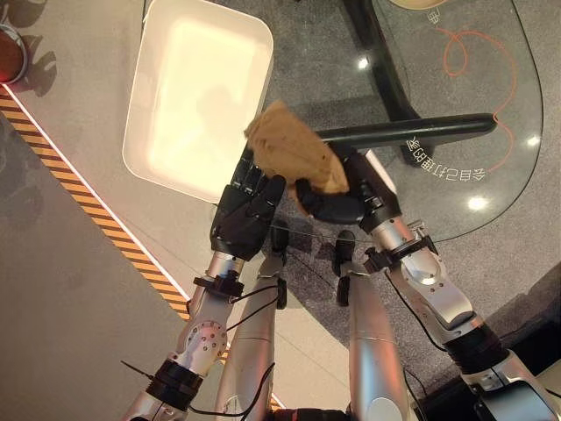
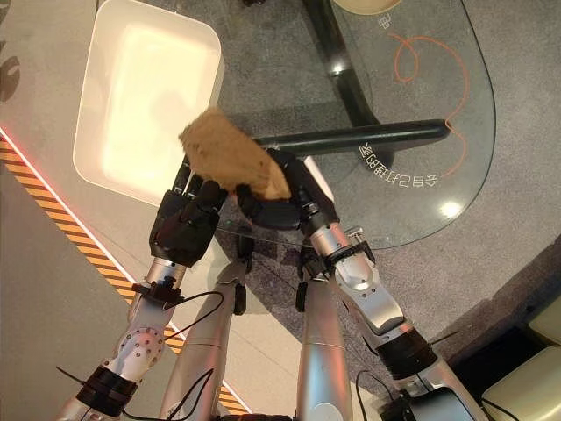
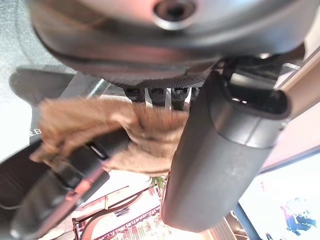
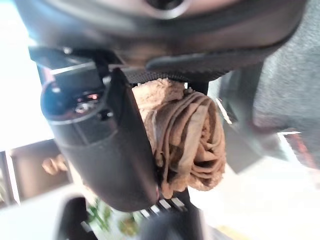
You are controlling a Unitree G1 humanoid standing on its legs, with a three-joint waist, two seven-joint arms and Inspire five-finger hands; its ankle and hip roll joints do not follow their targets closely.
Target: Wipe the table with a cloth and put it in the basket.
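Observation:
A crumpled brown cloth (image 1: 294,153) is held up in my right hand (image 1: 342,197), over the near left edge of the glass table (image 1: 456,96). In the right wrist view the thumb (image 4: 105,145) and fingers are curled round the bunched cloth (image 4: 187,135). My left hand (image 1: 245,206) is just left of it, fingers straight, their tips against the cloth's underside. The left wrist view shows the cloth (image 3: 100,120) past the left hand's fingers. The white rectangular basket (image 1: 138,123) stands on the table to the left, with nothing in it.
A black table leg (image 1: 412,130) runs under the glass right behind the hands. A yellow-black striped line (image 1: 88,202) crosses the floor at left. A round brown dish (image 1: 9,53) sits at the far left edge.

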